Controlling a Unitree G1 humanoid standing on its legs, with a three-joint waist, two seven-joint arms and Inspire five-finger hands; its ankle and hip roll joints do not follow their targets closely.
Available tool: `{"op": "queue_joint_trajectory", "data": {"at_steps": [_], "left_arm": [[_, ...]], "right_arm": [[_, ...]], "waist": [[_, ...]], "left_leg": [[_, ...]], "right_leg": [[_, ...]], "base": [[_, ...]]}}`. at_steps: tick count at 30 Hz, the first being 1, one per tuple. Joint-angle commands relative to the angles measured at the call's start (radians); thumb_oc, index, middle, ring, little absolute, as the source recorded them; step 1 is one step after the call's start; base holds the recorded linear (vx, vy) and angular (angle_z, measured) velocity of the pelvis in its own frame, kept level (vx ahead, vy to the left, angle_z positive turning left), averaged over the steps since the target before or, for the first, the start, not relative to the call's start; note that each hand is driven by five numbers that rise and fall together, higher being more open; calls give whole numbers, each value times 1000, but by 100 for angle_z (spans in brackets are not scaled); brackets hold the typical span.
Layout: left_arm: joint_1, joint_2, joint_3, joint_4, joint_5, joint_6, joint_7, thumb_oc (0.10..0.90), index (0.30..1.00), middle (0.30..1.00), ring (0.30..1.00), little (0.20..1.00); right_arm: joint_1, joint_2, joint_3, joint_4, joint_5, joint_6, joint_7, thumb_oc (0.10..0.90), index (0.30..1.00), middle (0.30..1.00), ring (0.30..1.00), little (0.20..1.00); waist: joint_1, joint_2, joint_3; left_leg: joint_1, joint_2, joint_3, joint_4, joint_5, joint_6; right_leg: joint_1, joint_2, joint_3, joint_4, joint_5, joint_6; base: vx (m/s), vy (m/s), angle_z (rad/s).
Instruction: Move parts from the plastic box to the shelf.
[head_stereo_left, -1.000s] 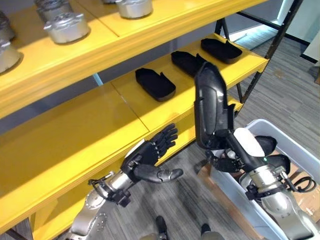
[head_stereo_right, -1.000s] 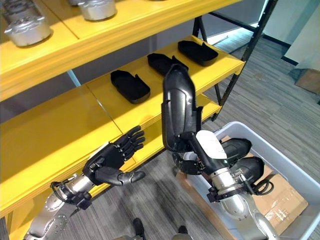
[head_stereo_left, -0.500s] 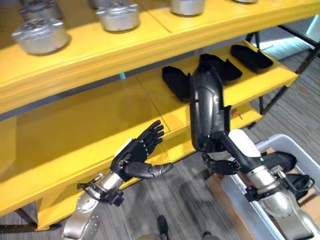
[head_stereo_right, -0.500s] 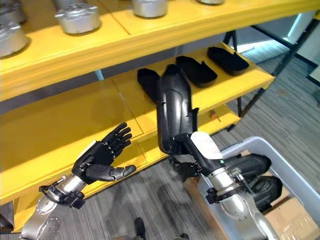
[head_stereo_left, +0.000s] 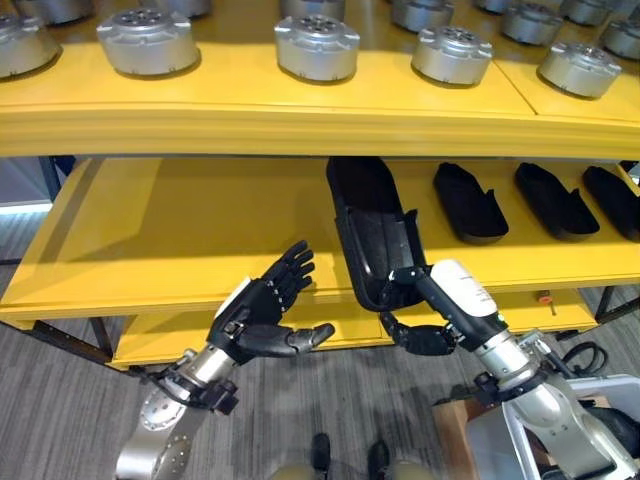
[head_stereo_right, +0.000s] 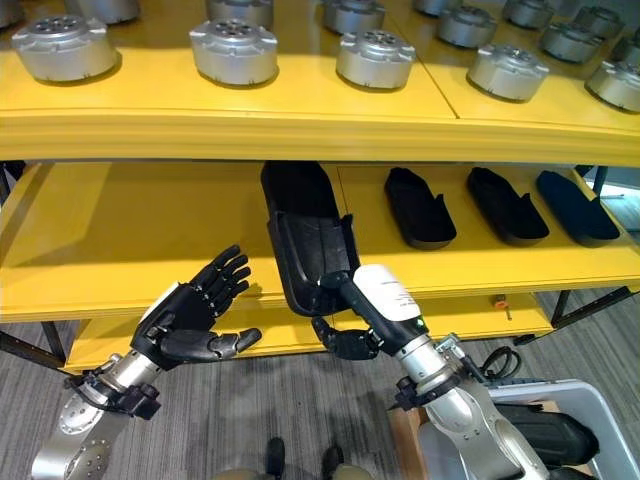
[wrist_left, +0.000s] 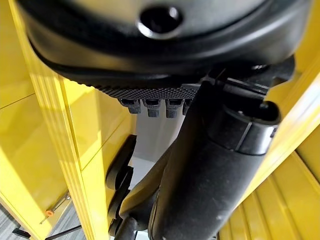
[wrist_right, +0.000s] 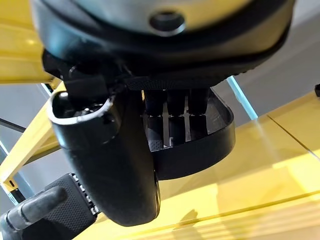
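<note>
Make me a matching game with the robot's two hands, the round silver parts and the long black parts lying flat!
Things:
1. left hand
2. right hand
3. silver parts
4. three black parts lying flat

States or places:
A. on the middle shelf, to the right
B. holding a black part
C. open, holding nothing
D. on the top shelf

Pairs: 1-C, 2-B, 3-D, 4-A

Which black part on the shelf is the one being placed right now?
Look at the yellow shelf, at the middle level under the row of silver metal housings. Three black parts lie flat there towards the right. The one you want is the black part left of them, tilted, its near end in the right hand.
</note>
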Motion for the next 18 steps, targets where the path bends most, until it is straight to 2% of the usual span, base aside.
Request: {"op": "queue_joint_trajectory", "data": {"at_steps": [1, 3, 6, 11, 15, 18], "left_arm": [[-96, -9, -3, -87, -30, -90, -30, 900, 1000, 1000, 1000, 1000], [-73, -3, -16, -83, -16, -106, -26, 900, 1000, 1000, 1000, 1000], [-60, -1, -15, -82, -34, -104, -30, 900, 1000, 1000, 1000, 1000], [-62, 5, -20, -82, -36, -99, -18, 900, 1000, 1000, 1000, 1000], [-65, -1, -18, -86, -40, -88, -20, 900, 1000, 1000, 1000, 1000], [-77, -3, -25, -92, -57, -97, -29, 900, 1000, 1000, 1000, 1000]], "right_arm": [[-121, -1, -81, -89, 52, -80, -68, 400, 300, 300, 300, 300], [-101, -15, -93, -73, 67, -114, -68, 400, 300, 300, 300, 300], [-108, -21, -76, -61, 62, -117, -77, 400, 300, 300, 300, 300], [-142, -20, -35, -45, 52, -82, -92, 400, 300, 300, 300, 300], [-150, -13, -20, -35, 44, -81, -91, 400, 300, 300, 300, 300], [-173, -13, 0, -24, 25, -104, -81, 400, 300, 300, 300, 300]], "waist": [[-41, -11, -57], [-46, -9, -66], [-41, -6, -68], [-35, -1, -76], [-37, 3, -80], [-42, 6, -81]], "left_leg": [[66, 31, 82, -3, -145, -36], [66, 24, 81, -1, -147, -38], [71, 21, 89, 7, -151, -38], [75, 15, 98, 37, -173, -32], [81, 12, 102, 56, -185, -32], [71, -1, 128, 154, -232, -34]], "right_leg": [[3, 78, 61, -17, -10, 15], [7, 80, 73, -44, 8, 16], [23, 75, 70, -54, 5, 13], [45, 68, 56, -55, -9, 5], [58, 66, 54, -70, -5, 1], [67, 62, 52, -76, -6, -11]], "base": [[100, -40, 35], [138, -66, 47], [93, -53, 23], [95, -105, 19], [65, -99, 1], [76, -130, -7]]}}
